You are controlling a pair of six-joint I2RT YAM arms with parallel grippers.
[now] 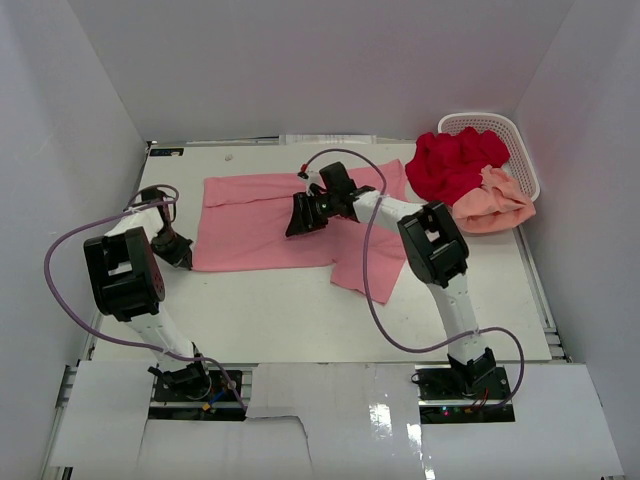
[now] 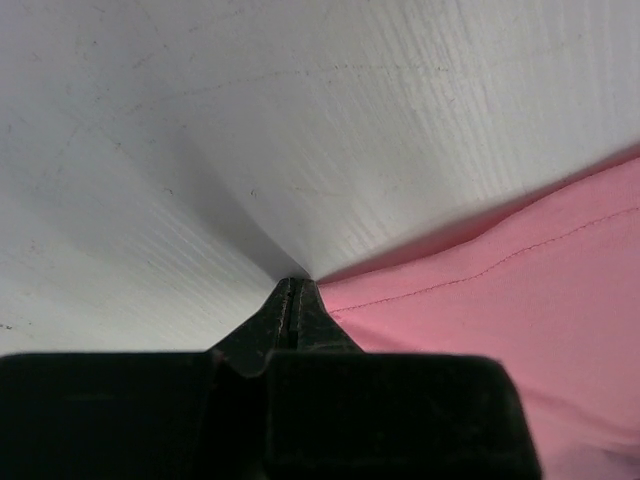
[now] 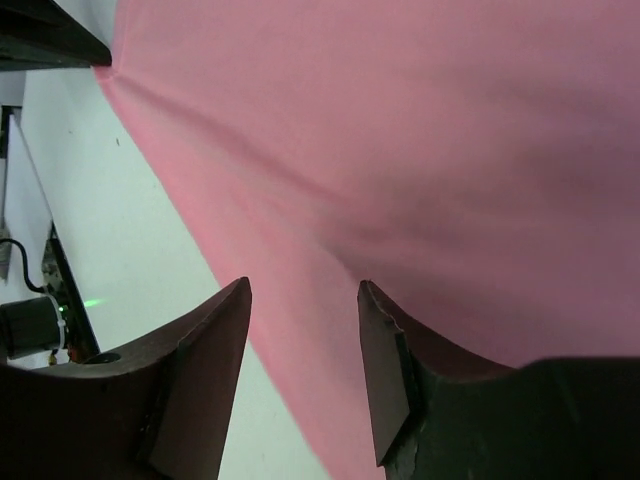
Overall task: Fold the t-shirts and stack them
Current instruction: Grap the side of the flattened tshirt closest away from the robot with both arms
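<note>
The pink t-shirt [image 1: 250, 230] is lying spread across the middle of the bench [image 1: 300, 320], the left pincer [image 2: 297, 288] pinching its left edge. The right pincer [image 3: 300, 295] is hanging with jaws apart over its middle. The red t-shirt [image 1: 455, 165] and peach t-shirt [image 1: 495, 205] are spilling from the basket [image 1: 520, 140] at far right.

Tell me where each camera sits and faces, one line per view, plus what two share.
Top external: above and behind the arm bases, looking down on the table; both arms show.
Left wrist: looks along the shut left gripper at the pink t-shirt corner it pinches.
Right wrist: looking down between the open right gripper fingers onto the same shirt.
Both wrist views share that shirt and the table.
</note>
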